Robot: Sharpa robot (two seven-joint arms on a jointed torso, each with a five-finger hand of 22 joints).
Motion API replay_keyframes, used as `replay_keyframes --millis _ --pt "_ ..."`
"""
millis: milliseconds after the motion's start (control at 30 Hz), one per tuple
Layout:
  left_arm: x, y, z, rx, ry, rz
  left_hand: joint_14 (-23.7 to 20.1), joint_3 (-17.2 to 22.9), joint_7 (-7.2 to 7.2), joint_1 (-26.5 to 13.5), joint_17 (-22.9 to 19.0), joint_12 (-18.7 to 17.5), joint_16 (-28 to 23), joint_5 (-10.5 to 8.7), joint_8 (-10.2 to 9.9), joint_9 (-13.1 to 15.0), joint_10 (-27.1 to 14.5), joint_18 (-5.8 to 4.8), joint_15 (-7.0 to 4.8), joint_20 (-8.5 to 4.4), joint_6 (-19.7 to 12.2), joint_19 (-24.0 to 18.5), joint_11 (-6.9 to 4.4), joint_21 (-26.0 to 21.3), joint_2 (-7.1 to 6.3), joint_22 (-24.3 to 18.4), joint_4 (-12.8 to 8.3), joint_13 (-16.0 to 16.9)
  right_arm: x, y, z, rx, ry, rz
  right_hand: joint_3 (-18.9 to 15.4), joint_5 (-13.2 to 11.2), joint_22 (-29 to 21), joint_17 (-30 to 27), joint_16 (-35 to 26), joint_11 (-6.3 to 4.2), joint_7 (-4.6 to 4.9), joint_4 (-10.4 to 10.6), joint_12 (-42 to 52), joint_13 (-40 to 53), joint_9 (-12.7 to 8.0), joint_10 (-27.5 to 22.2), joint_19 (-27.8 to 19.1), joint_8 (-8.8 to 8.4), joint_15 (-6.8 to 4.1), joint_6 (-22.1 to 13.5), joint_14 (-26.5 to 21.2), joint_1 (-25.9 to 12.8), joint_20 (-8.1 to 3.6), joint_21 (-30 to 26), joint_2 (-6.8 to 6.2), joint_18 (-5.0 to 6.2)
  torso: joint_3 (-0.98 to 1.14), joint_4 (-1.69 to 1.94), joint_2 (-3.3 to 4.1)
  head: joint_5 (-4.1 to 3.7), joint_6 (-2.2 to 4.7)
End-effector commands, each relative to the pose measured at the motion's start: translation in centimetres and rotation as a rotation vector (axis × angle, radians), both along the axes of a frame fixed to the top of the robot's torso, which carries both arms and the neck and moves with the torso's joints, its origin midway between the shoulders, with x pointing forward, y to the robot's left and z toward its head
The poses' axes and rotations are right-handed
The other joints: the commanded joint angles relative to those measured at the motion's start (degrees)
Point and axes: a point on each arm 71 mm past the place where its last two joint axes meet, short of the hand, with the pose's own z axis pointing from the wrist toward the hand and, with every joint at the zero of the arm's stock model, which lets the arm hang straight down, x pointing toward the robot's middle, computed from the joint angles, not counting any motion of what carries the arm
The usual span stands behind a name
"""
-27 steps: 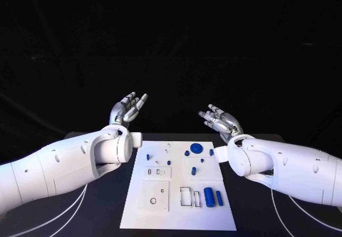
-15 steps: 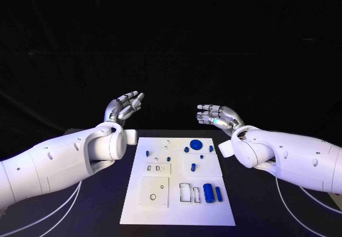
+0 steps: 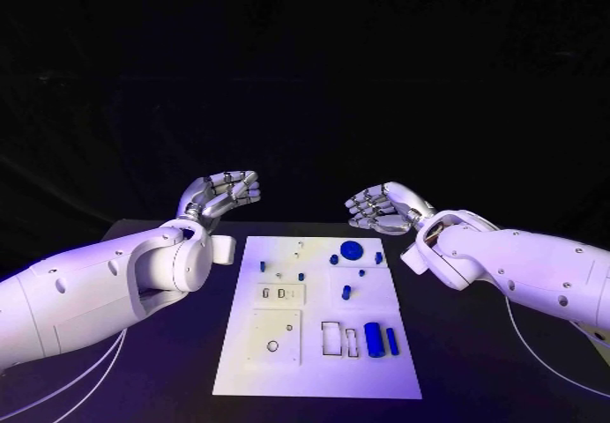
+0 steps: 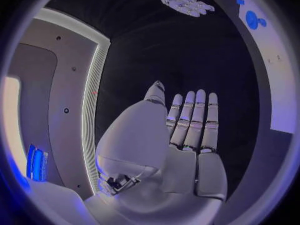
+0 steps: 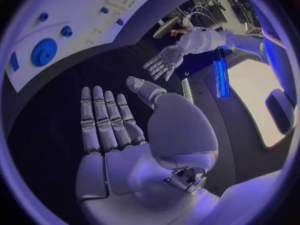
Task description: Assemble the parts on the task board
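Note:
The white task board (image 3: 318, 374) lies in the middle of the black table. On it are a blue round disc (image 3: 351, 249) at the far end, a blue cylinder (image 3: 373, 339) with a slim blue piece (image 3: 390, 341) beside it near the front right, and small blue pegs (image 3: 264, 264) in between. My left hand (image 3: 226, 194) hovers beyond the board's far left corner and holds nothing; its fingers (image 4: 194, 120) are half curled. My right hand (image 3: 382, 207) hangs above the far right end, fingers (image 5: 103, 117) half curled and bare.
The board (image 5: 94, 20) carries several cut-out slots and holes. White cables (image 3: 89, 374) run along the table on both sides under the arms. Black table surface (image 3: 471, 352) lies to the left and right of the board.
Both hands have turned: their fingers pointed upward before and now tip over towards each other above the board's far end. The parts have not moved.

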Motion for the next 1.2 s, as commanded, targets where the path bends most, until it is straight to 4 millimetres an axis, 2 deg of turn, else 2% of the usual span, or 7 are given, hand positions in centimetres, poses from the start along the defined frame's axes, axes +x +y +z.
replay_keyframes --millis 33,267,533,767,967,1133,1200 --pt "-0.5 -0.4 0.5 -0.003 -0.003 -0.071 3.09 -1.08 1.53 1.69 -0.07 -2.06 -1.4 0.32 0.79 0.24 3.35 0.79 -0.44 -0.21 2.06 2.62 -0.46 0.87 -0.01 -0.28 0.46 -0.01 -0.1 0.5 0.0 -0.23 -0.055 0.06 -0.74 0.08 -0.52 1.25 0.4 -1.38 1.33 -1.39 -0.56 0.3 1.03 5.69 3.98 0.82 -1.38 3.62 4.9 0.16 -0.86 0.31 -1.38 0.77 -0.05 0.02 1.48 -0.09 0.31" --pt "-2.2 0.2 1.6 0.003 -0.014 -0.105 3.41 -1.44 1.59 1.52 -0.05 -2.51 -1.68 0.18 0.7 0.18 3.63 0.77 -0.49 -0.27 2.0 2.96 -0.47 0.94 -0.13 -0.37 0.62 0.0 0.1 1.0 0.8 -0.496 -0.128 0.06 -4.48 1.11 -0.73 4.2 1.76 -2.96 -0.03 -0.23 -0.75 0.95 2.39 10.88 8.71 0.98 -3.08 5.91 9.37 -0.71 -2.41 0.56 -3.24 0.83 -0.05 0.69 3.49 -0.97 1.56" --pt "-3.4 -0.2 2.6 -0.019 -0.012 -0.142 3.44 -1.81 1.61 1.25 -0.09 -2.9 -2.06 -0.06 0.69 0.17 3.87 0.75 -0.47 -0.3 2.06 3.14 -0.45 0.94 -0.18 -0.47 0.71 0.0 0.5 1.6 1.4 -0.651 -0.159 0.033 -4.99 0.65 0.03 8.41 4.94 -4.04 -0.77 0.26 -0.7 1.75 3.33 13.11 13.76 0.65 -5.06 6.56 14.83 0.87 -4.43 2.33 -3.92 0.85 -0.17 1.41 5.34 -1.79 1.25" --pt "-3.5 -0.5 3.0 -0.036 -0.015 -0.153 3.43 -1.95 1.63 1.04 -0.11 -3.15 -2.3 -0.13 0.66 0.15 3.97 0.72 -0.44 -0.3 2.04 3.2 -0.43 0.91 0.03 -0.55 0.78 0.0 0.6 2.8 1.4 -0.692 -0.166 0.053 -6.33 1.06 6.96 23.74 24.34 -6.33 -2.53 2.59 -0.32 4.52 4.98 16.24 24.35 0.04 -9.05 7.7 24.09 1.9 -9.31 13.69 -4.47 0.4 -0.13 1.74 6.38 -1.7 1.15" --pt "-3.4 -0.7 3.2 -0.045 -0.013 -0.162 3.45 -1.98 1.62 0.97 -0.12 -3.22 -2.36 -0.14 0.66 0.15 4.03 0.72 -0.44 -0.3 2.06 3.22 -0.43 0.9 0.12 -0.57 0.79 0.0 0.8 3.4 1.2 -0.704 -0.162 0.063 -4.88 1.33 12.01 29.52 32.87 -7.07 -3.0 4.29 -0.6 6.26 6.19 17.56 23.94 -0.04 -9.66 8.9 24.25 1.99 -10.15 20.05 -4.91 0.3 -0.18 2.17 6.85 -2.14 1.08" --pt "-3.5 -0.9 3.2 -0.049 -0.01 -0.17 3.48 -2.08 1.62 0.84 -0.12 -3.33 -2.47 -0.17 0.67 0.15 4.12 0.71 -0.43 -0.3 2.08 3.24 -0.43 0.88 0.2 -0.61 0.8 0.01 1.0 3.8 0.8 -0.721 -0.149 0.074 -3.31 1.62 18.57 45.52 51.03 -6.7 -2.92 5.74 -2.84 6.79 7.58 15.98 24.08 -0.34 -9.48 8.85 30.36 1.97 -10.34 28.38 -5.92 0.28 -0.29 2.54 7.25 -2.35 1.15" --pt "-3.5 -1.0 3.2 -0.05 -0.009 -0.174 3.48 -2.08 1.62 0.84 -0.12 -3.33 -2.47 -0.17 0.67 0.15 4.12 0.71 -0.43 -0.3 2.08 3.24 -0.43 0.88 0.2 -0.61 0.8 0.01 1.1 3.9 0.6 -0.729 -0.141 0.08 -2.79 1.68 26.86 51.76 57.29 -6.46 -2.79 6.32 -3.41 6.68 8.25 14.99 25.44 -0.36 -9.28 8.89 32.41 2.09 -10.29 35.79 -6.26 -0.45 -0.33 2.7 7.46 -2.45 1.14"
